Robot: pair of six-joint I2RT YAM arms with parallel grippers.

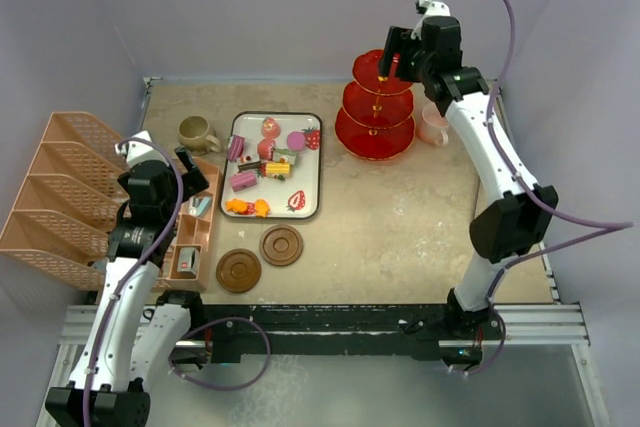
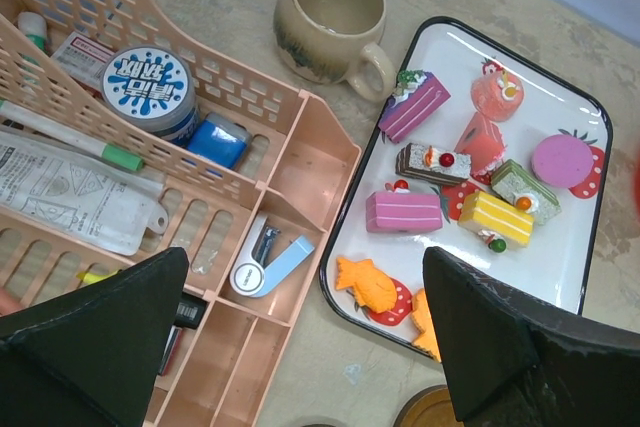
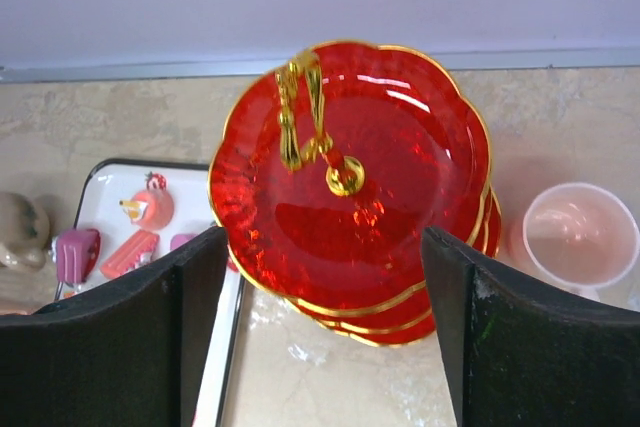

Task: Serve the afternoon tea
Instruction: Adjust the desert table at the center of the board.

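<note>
Right gripper (image 3: pixel 325 267) hangs over red stand (image 3: pixel 400 147) top tier, jaws apart, empty. Left gripper (image 2: pixel 300 287) wide apart too, toy sweets (image 2: pixel 404 211) just ahead.

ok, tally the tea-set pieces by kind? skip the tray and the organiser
Toy sweets: 10
Olive-brown mug: 1
Pink mug: 1
Round brown coasters: 2
Red three-tier stand: 1
Total: 15

The left arm (image 1: pixel 128 282) is folded close to its base, the right arm (image 1: pixel 485 152) stretched far forward — both jaws stand wide apart (empty).
</note>
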